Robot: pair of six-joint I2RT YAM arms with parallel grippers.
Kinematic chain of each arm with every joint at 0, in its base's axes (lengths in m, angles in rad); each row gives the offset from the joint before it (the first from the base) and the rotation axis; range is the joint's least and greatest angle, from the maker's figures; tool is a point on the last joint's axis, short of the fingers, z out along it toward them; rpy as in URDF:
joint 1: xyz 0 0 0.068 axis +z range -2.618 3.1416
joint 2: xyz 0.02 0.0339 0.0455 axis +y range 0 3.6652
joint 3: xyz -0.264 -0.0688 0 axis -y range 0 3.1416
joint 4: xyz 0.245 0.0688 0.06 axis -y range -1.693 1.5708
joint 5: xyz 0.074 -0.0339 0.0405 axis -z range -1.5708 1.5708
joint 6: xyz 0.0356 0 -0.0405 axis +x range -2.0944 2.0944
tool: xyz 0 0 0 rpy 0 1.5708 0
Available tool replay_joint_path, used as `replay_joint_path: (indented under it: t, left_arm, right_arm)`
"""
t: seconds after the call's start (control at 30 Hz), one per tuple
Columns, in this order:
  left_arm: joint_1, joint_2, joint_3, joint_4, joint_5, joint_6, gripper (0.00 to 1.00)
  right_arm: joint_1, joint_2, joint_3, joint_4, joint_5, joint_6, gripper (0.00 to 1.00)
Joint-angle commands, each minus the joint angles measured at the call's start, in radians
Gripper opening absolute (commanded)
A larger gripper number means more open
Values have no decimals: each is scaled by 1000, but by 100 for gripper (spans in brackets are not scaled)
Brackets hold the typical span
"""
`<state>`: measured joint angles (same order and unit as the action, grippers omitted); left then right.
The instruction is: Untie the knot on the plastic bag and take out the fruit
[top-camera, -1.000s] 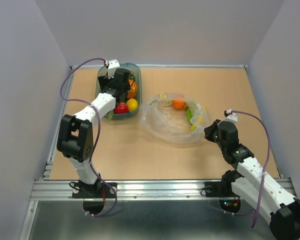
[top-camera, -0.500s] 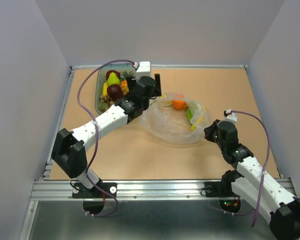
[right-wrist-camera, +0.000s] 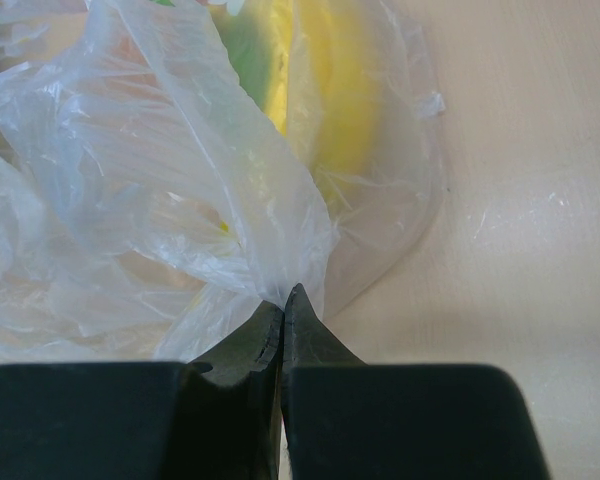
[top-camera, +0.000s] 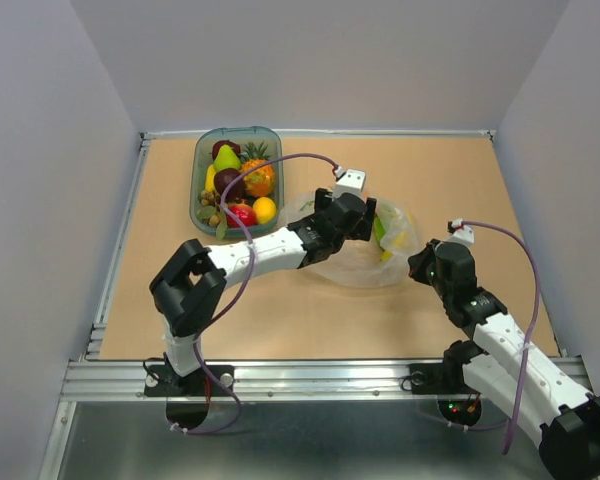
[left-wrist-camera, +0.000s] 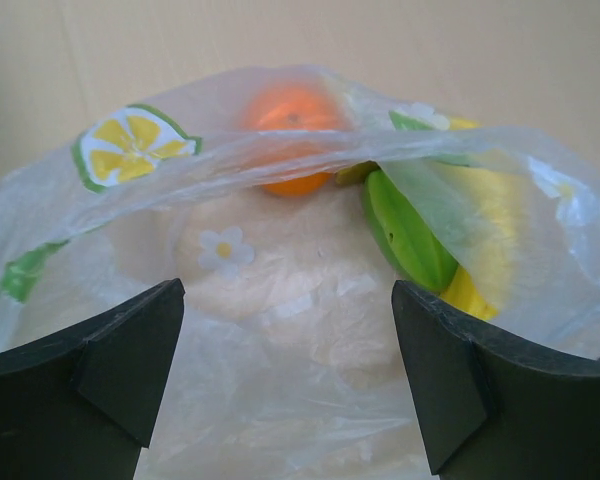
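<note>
The clear plastic bag [top-camera: 352, 266] lies flat mid-table, its mouth open; no knot shows. Inside, the left wrist view shows a round orange [left-wrist-camera: 295, 108], a green piece [left-wrist-camera: 405, 232] and a yellow banana [left-wrist-camera: 485, 235]. My left gripper [top-camera: 370, 220] is over the bag's far side, covering the orange from above. In its own view the left gripper [left-wrist-camera: 285, 300] is open and empty, just above the plastic [left-wrist-camera: 280, 390]. My right gripper [top-camera: 418, 263] is shut on the bag's right edge [right-wrist-camera: 280, 250], pinching it at the tips [right-wrist-camera: 283, 297] beside the banana [right-wrist-camera: 330, 100].
The green-tinted tray [top-camera: 197, 170] stands at the back left with a pineapple [top-camera: 257, 176], a lemon [top-camera: 265, 209], a red apple [top-camera: 242, 214] and other toy fruits. Bare tabletop [top-camera: 460, 180] lies to the right of the bag.
My left arm has swung from the tray to the right and now reaches over the bag with its gripper open. The right arm has not moved.
</note>
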<state>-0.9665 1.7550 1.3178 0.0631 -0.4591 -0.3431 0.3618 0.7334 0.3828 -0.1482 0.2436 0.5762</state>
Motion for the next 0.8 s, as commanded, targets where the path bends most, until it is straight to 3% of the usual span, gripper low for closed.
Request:
replay_joint_path:
  t: [0.0,0.37,0.77]
  left_arm:
    - [5,67,72,90,10,-39,96]
    - [28,273,172,300,-122,-68,96]
    - [72,419,262,363,-165,-115,96]
  right_arm:
    - [8,-6,1,45,-3,-1,0]
    - [8,-19,-2,45,-21,-6,0]
    - [8,-11,-2,56,-39,-12,1]
